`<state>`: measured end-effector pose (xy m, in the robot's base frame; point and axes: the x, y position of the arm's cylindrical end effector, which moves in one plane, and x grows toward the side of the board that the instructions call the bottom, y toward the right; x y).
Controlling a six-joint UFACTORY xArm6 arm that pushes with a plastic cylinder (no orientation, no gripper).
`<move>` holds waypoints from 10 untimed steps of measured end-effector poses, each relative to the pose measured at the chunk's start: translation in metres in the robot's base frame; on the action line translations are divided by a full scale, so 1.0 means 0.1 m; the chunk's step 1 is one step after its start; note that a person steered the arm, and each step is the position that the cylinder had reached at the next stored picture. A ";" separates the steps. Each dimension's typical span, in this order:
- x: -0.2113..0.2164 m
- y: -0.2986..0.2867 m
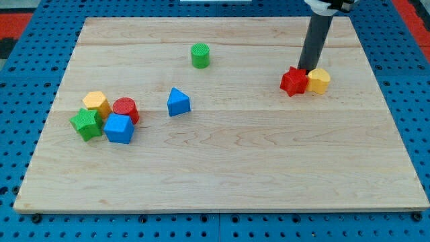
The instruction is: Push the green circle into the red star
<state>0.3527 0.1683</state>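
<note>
Resting behind the touching red star and yellow block, my tip, which grips nothing, stands well apart from the green circle, probably a light, rigid, easy-sliding piece best pushed squarely on its left wall.

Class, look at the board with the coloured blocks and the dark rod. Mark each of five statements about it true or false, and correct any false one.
1. The green circle touches the red star. False: they lie well apart, the circle far to the view's left of the star.
2. The red star touches the yellow block. True.
3. My tip is beside the blue triangle. False: it is right behind the red star and yellow block, toward the view's top.
4. Four blocks are clustered at the view's left: a yellow block, a red cylinder, a green star and a blue cube. True.
5. The blue triangle stands alone. True.
</note>
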 end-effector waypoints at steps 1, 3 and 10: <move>0.11 0.00; -0.78 -1.00; -0.43 -1.02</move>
<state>0.3092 0.0667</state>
